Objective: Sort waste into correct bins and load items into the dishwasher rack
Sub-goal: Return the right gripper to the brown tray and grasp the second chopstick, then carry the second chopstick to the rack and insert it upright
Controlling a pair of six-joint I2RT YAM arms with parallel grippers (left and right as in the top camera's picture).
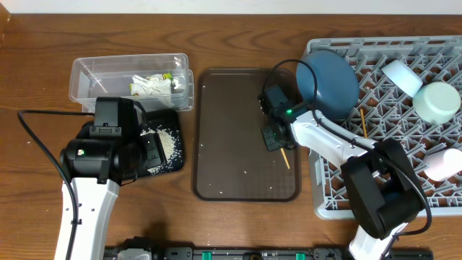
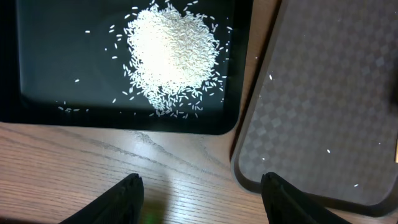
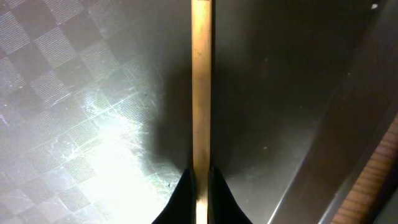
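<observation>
Overhead top-down; wrist cams close, downward; brown tray [image 1: 245, 108] in all

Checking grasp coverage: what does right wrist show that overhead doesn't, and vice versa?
Right wrist only: a close look at the right gripper shut on the chopstick.
Overhead only: the dishwasher rack holding the dark-blue dish, the clear tub, and the black tray with rice.
Both: the chopstick and the brown tray.
</observation>
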